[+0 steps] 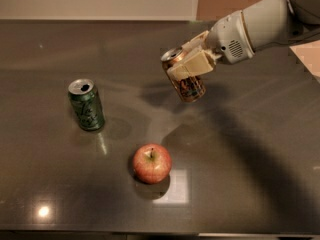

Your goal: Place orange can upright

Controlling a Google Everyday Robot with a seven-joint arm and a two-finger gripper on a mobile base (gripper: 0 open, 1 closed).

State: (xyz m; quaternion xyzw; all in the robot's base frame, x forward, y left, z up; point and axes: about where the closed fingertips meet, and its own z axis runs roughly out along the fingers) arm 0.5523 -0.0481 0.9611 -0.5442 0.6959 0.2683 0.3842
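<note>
The orange can (pixel 186 84) is coppery brown with a silver top. It hangs nearly upright, leaning slightly, above the dark table (pixel 250 149) right of centre. My gripper (pixel 192 59) comes in from the upper right and is shut on the can, with one pale finger (pixel 192 65) across its side. The can's shadow lies on the table below and to its left.
A green can (pixel 86 104) with a silver top stands upright at the left. A red apple (pixel 152 163) sits in front of the middle. The table's right edge runs near the arm, with a pale floor beyond it.
</note>
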